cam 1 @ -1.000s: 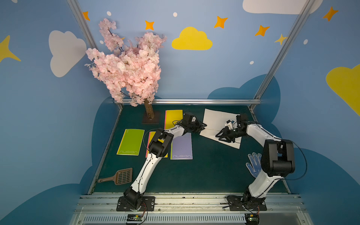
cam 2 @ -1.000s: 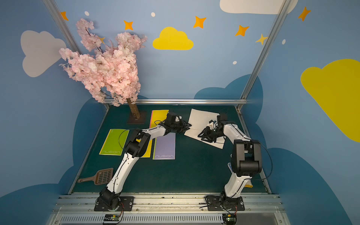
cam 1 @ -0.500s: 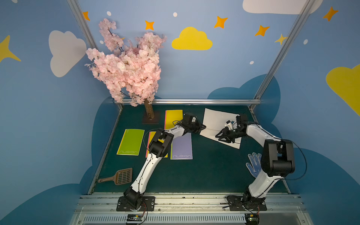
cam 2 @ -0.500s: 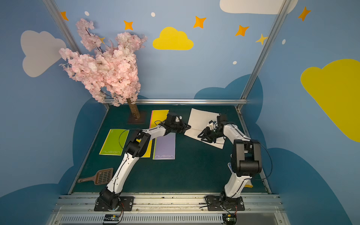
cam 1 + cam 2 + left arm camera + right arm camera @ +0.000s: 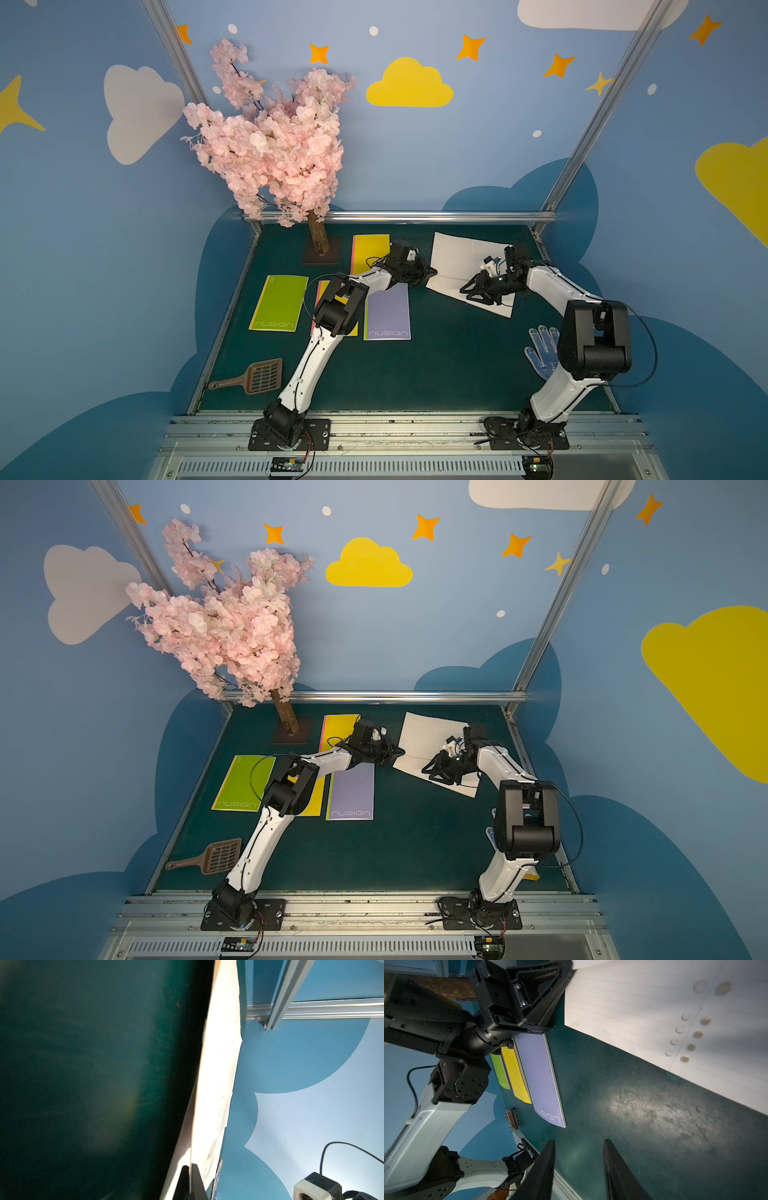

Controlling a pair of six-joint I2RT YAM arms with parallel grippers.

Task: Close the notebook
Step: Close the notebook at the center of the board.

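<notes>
At the far right corner of the bench (image 5: 436, 374), your left gripper (image 5: 432, 272) is clamped on the open notebook (image 5: 453, 257) at its inner edge, apparently to fold that leaf over, while your right gripper (image 5: 468, 294), jaws apart and empty, hovers above its near page, not touching it.

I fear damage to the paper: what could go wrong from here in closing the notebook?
1. The left fingers pinch only a thin edge of the notebook; it may be one sheet, which could tear.
2. The right fingers stand open over the notebook, perhaps in the turning page's way.
</notes>
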